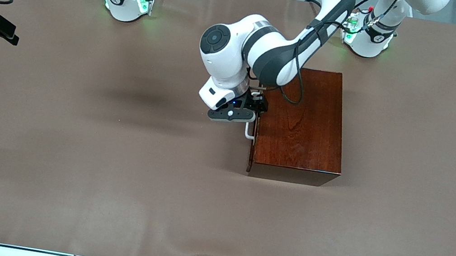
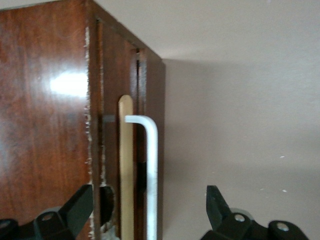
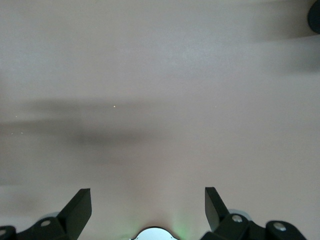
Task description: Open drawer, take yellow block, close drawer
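With the left tool (image 2: 149, 210) spread wide astride the drawer (image 2: 112, 150) handle (image 2: 151, 170), centre the bar, clamp, then pull straight; the right tool (image 3: 148, 210) waits, wide.

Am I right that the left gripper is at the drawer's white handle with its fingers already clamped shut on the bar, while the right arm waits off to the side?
Not quite. The left gripper is at the white handle of the drawer, but its fingers are open, standing apart on either side of the bar, as the left wrist view shows. The right gripper does wait, open over bare table.
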Controlling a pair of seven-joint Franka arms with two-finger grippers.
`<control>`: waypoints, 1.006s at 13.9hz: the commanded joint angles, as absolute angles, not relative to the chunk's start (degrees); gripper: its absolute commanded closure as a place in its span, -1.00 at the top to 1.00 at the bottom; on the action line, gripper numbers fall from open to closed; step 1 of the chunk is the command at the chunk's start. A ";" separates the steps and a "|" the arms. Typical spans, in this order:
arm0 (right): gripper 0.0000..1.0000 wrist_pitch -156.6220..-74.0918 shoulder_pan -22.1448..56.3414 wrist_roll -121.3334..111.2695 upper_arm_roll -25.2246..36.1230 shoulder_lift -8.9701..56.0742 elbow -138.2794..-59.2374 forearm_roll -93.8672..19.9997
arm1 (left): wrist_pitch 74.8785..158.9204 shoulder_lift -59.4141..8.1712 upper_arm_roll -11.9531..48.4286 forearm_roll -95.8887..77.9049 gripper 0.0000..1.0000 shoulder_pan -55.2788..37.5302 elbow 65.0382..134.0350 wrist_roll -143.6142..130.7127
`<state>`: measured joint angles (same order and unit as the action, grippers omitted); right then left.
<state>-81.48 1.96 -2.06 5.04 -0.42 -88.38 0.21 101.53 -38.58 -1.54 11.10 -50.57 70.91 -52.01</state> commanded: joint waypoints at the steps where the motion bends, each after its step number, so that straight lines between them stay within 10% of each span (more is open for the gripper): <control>1: 1.00 -80.86 1.93 -1.67 4.83 -0.18 -87.45 0.09 | 103.79 -39.81 -1.85 12.13 1.00 -51.85 69.43 -52.65; 14: 1.00 -80.77 1.93 -1.67 4.83 -0.18 -87.45 0.00 | 101.34 -44.65 -2.11 13.27 1.00 -53.96 70.40 -52.38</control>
<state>-81.48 1.98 -2.06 5.01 -0.42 -88.38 0.21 102.78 -44.29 -1.67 11.64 -53.26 70.99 -52.02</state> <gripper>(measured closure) 0.000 0.000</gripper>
